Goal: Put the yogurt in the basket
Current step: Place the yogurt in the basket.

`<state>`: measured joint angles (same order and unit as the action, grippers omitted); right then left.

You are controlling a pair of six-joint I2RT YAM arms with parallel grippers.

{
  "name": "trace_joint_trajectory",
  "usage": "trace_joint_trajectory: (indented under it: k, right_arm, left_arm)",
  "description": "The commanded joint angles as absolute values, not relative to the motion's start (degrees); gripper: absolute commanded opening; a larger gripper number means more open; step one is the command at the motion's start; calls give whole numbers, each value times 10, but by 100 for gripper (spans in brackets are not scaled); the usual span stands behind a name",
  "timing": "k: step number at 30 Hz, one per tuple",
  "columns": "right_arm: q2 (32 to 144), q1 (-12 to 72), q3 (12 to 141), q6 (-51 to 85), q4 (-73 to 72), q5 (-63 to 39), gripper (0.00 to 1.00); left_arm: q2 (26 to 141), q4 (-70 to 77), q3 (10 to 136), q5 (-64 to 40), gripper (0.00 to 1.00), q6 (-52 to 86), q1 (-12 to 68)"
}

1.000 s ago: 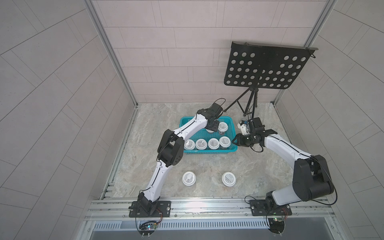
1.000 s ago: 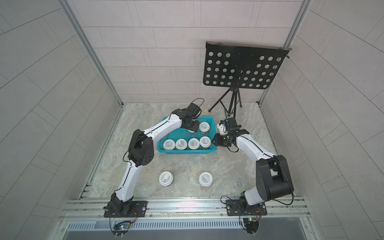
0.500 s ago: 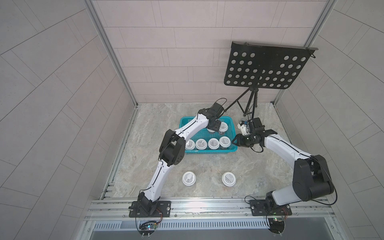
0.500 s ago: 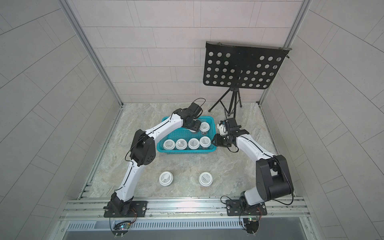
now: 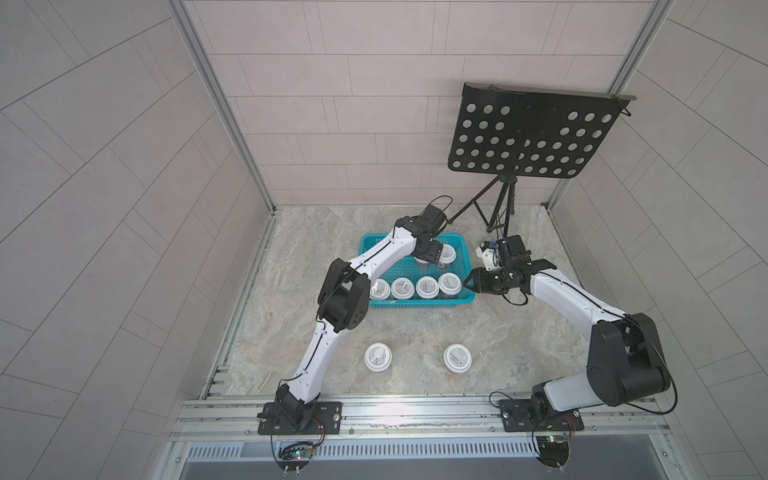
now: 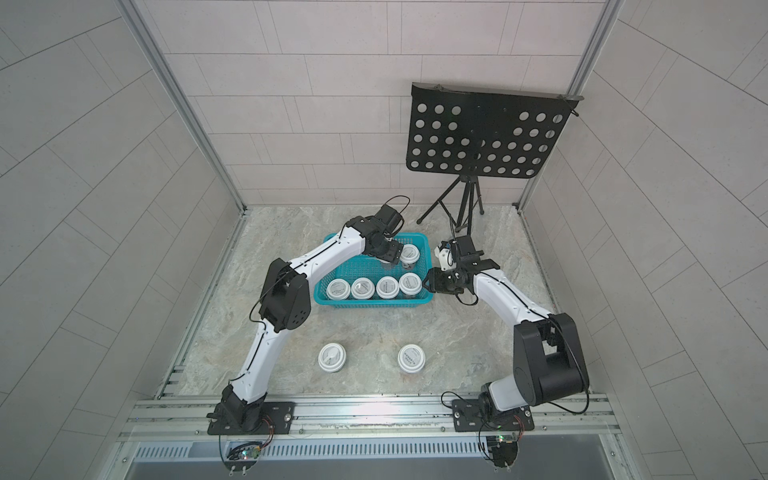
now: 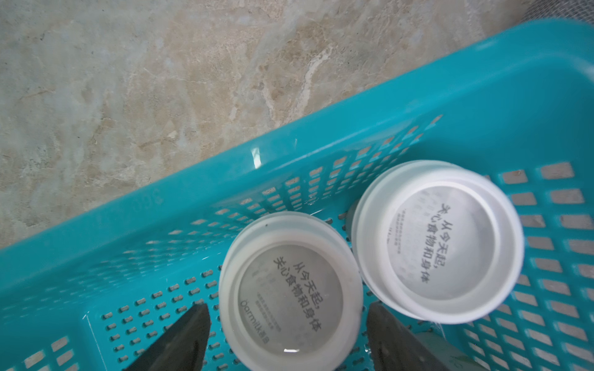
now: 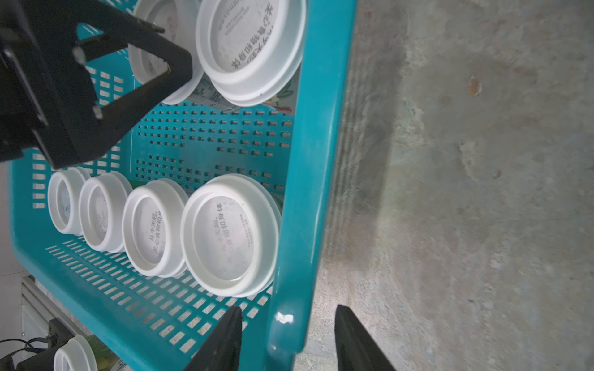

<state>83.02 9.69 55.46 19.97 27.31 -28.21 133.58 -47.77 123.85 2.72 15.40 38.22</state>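
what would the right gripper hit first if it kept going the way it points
The right gripper would likely meet the basket rim first; it sits between the parted jaws, depth unclear.

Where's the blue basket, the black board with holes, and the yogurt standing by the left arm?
basket [image 5: 419,303]: in a top view, its near wall.
black board [image 5: 536,124]: in a top view, a solid patch between holes.
yogurt cup by the left arm [image 5: 378,357]: in a top view, its lid.

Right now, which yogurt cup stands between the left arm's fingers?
The back-row cup in the basket that the open left fingers straddle. Its neighbour stands just outside them, nearer the basket's corner.
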Motion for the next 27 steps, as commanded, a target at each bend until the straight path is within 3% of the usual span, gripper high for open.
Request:
trace_joint_trajectory:
  k: [1, 9, 17, 27]
  right_arm:
    - [805, 97, 564, 187, 298, -257, 55]
    - [760, 98, 570, 154, 359, -226, 60]
    - [686, 125, 546, 164, 403, -195, 64]
    - [610, 244, 502, 216, 455, -130, 68]
  left_arm:
    - [1272, -502, 1247, 19, 85, 149, 380]
    - [1135, -487, 1148, 25, 85, 150, 378]
    - [954, -433, 960, 53, 85, 177, 364]
    - [711, -394, 714, 94, 88, 204, 322]
